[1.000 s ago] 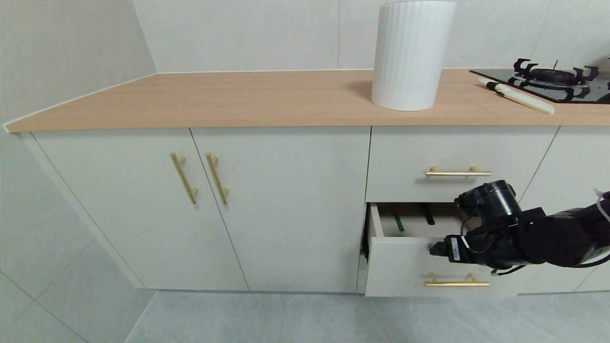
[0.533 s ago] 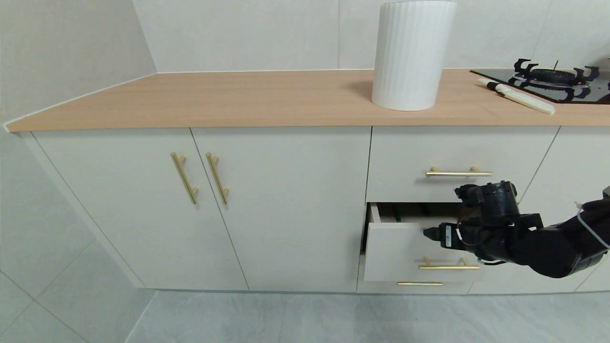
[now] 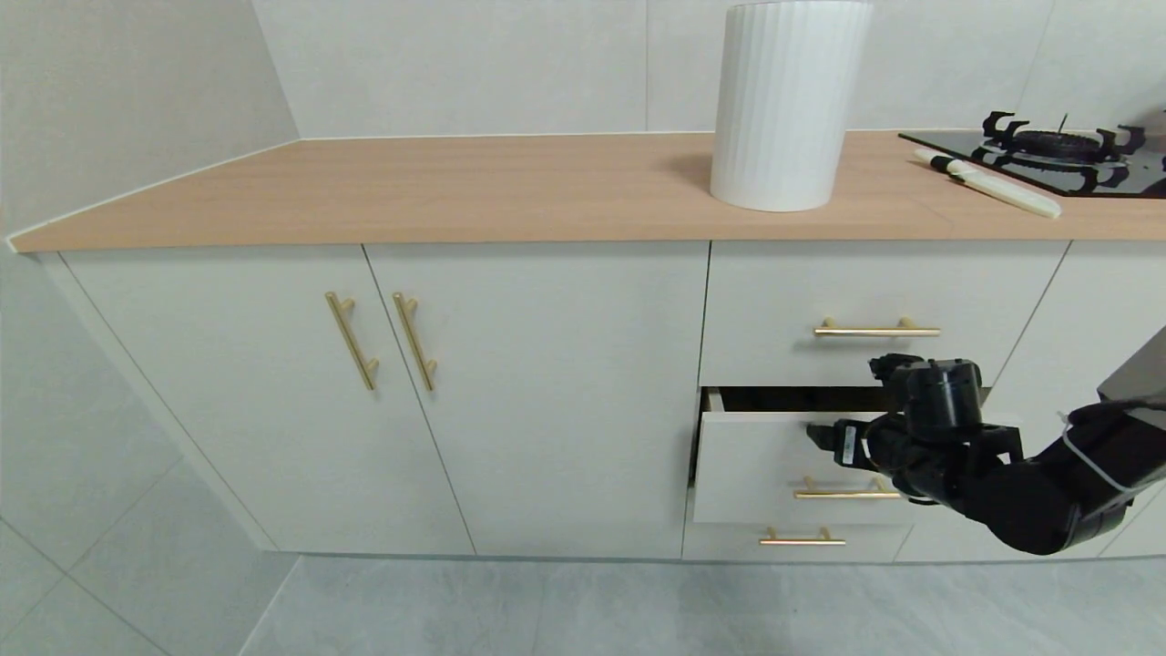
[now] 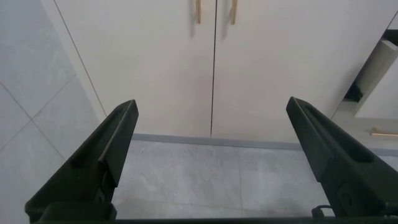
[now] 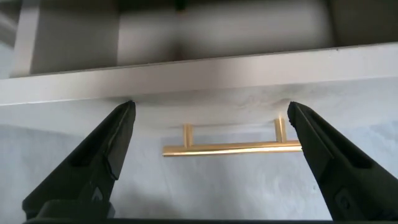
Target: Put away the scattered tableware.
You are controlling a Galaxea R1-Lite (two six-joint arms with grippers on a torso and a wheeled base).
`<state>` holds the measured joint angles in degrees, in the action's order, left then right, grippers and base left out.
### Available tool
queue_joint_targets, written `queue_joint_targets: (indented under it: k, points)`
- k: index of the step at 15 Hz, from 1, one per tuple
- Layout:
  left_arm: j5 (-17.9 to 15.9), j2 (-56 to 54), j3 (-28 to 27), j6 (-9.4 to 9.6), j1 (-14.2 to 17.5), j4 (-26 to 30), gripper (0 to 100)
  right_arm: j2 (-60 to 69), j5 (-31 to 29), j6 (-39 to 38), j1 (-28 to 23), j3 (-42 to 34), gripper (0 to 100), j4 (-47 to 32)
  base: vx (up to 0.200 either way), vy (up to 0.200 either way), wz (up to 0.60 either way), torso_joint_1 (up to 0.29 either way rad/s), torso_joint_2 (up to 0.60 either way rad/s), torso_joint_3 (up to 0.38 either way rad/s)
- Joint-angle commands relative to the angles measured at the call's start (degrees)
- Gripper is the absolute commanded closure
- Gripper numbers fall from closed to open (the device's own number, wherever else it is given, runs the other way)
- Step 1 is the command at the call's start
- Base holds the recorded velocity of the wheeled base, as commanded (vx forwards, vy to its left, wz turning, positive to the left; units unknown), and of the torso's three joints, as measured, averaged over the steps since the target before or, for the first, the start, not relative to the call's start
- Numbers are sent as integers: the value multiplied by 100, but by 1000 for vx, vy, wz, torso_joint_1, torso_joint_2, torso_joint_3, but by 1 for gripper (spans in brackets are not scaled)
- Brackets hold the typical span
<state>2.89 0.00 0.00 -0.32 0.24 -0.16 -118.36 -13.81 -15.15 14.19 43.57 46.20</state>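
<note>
knife (image 3: 988, 189), pale with a dark band near one end, lies at the right end of the wooden worktop (image 3: 455, 187), along the left edge of the black gas hob (image 3: 1057, 155). a white ribbed canister (image 3: 785, 105) stands to its left. below are pale cabinet doors (image 3: 510, 392) and drawers with brass bar handles, a tiled wall (image 3: 455, 64) behind and grey floor tiles (image 3: 455, 610).

the middle drawer (image 3: 756, 456) stands partly pulled out. the right gripper (image 3: 820, 434) is at its front's upper edge, fingers spread apart and holding nothing. its wrist view looks over that edge onto the drawer's handle (image 5: 233, 148), the inside dim and blurred. the left gripper (image 4: 211, 109), likewise spread wide and empty, hangs low over the floor before the cabinet doors.

a small white label (image 3: 849, 444) on the right gripper is too small to read.
</note>
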Motion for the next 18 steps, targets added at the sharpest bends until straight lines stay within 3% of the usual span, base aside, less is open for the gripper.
queue_joint_targets:
  k: [1,11,18]
  points:
    - [1,0,0,-3,2,-2,0,-205,-16,4,5,-59,0,161,0,0,0,0,0,0]
    - [1,0,0,-3,2,-2,0,-1102,-500,355,14,-41,0,2007,0,0,0,0,0,0]
    - [1,0,0,-3,2,-2,0,-1418,-755,425,14,205,0,2446,0,0,0,0,0,0]
